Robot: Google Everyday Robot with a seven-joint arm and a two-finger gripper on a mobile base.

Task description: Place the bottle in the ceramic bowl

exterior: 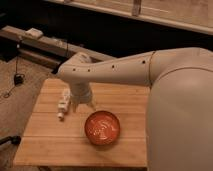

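The small whitish bottle is on the wooden table, left of centre, its neck pointing toward the front edge. My gripper hangs from the white arm just right of the bottle, close beside it and not around it. It is open and empty, with bare table showing between its fingers. The glossy orange-red ceramic bowl sits on the table to the front right of the gripper, with nothing in it.
My large white arm and body cover the right side of the table. A dark bench with a small pale object runs behind the table. Cables and a dark plug lie on the carpet at left.
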